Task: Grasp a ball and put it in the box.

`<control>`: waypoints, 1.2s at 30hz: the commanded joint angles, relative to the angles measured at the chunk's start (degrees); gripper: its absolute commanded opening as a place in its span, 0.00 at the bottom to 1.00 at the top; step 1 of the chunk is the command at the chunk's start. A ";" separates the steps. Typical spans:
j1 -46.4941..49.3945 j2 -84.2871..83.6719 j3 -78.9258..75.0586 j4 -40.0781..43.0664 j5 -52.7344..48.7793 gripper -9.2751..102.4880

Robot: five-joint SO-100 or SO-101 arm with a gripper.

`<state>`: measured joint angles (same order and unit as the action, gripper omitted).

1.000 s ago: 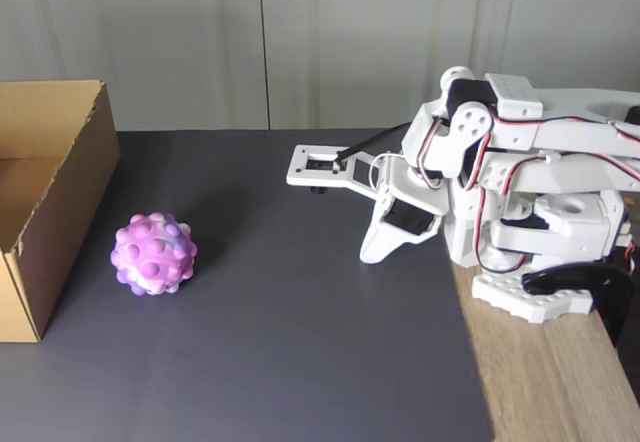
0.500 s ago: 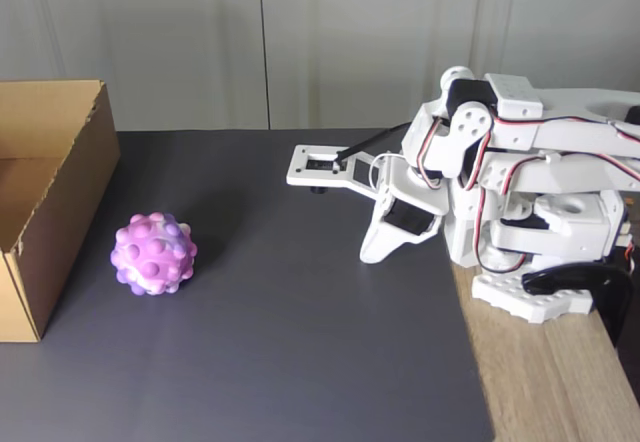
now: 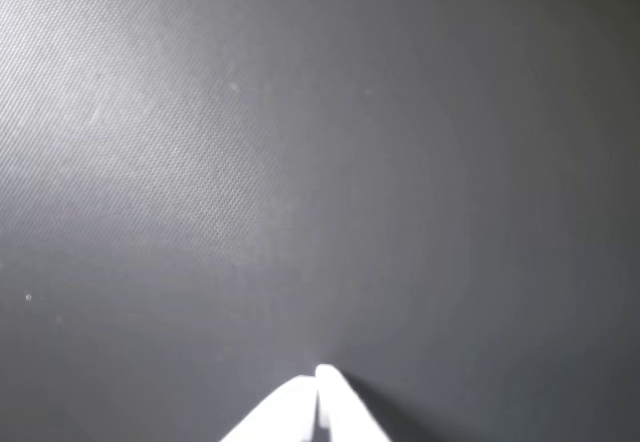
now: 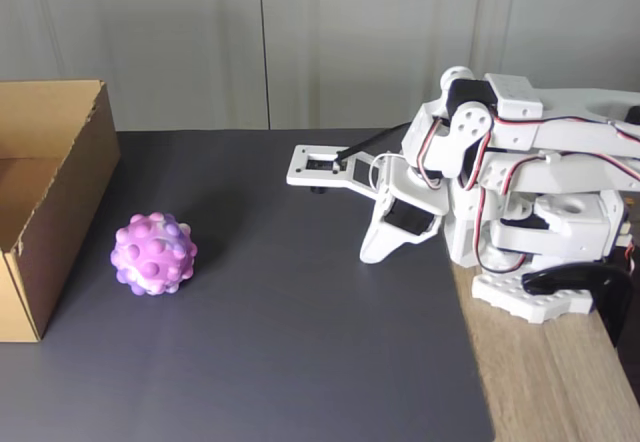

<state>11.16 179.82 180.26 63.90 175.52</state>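
Pink-marbled ball [image 4: 153,253] rests just beside the box [image 4: 60,202] — free to grasp; gripper [image 4: 372,252], fingers pressed together and empty, sits well apart.

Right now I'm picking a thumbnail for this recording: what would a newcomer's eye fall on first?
The bumpy pink, purple and white ball stands out first, alone on the dark mat in the fixed view, a little right of the open brown cardboard box at the left edge. Next is the white arm folded up at the right, its gripper pointing almost level out over the mat, far from the ball; the wrist view shows its tips together over bare mat.
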 commanded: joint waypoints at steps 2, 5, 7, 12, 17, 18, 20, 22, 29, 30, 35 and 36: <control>0.35 -0.44 0.09 0.79 -0.26 0.09; 0.35 -0.44 0.09 0.79 -0.26 0.09; 0.35 -0.44 0.09 0.79 -0.26 0.09; 0.53 -0.44 0.09 0.79 -0.26 0.09; 0.44 -0.44 0.09 0.79 0.09 0.08; 0.26 -0.44 0.09 0.88 0.09 0.08; -0.44 -0.44 0.09 0.70 0.35 0.08; -1.23 -0.44 0.09 -0.44 0.62 0.08; -2.29 -0.53 -1.93 -6.86 4.57 0.08; -2.46 -0.44 -2.55 -7.47 4.66 0.08; -2.46 -0.44 -6.68 -7.73 5.01 0.08; -2.29 -0.79 -7.82 -7.65 5.10 0.08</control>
<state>9.05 179.03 176.22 56.78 180.09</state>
